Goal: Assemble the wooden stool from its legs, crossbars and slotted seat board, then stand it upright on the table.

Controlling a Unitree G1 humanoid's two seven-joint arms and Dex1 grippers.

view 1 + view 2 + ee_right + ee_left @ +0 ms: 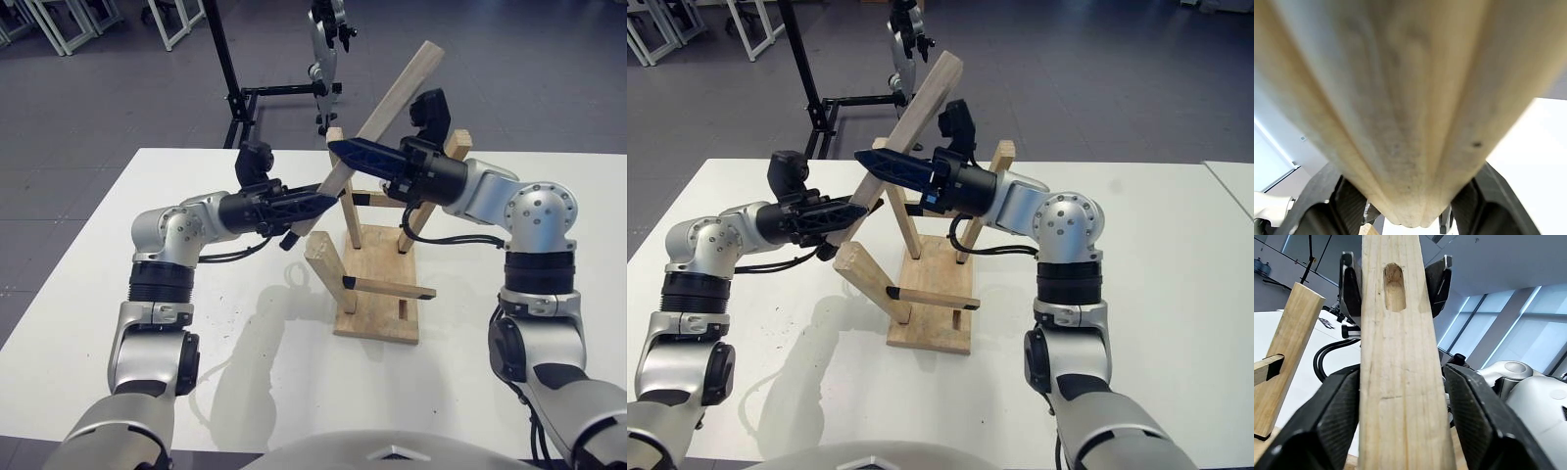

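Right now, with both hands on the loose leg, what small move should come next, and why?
Probably open the left gripper and leave the leg to the right hand. The left hand and right hand hold it slanted in the air, three legs already stand, and the front crossbar ends free at the near right corner of the board.

head stereo: high, down over table [441, 392] | wrists: close on leg [1400, 382]
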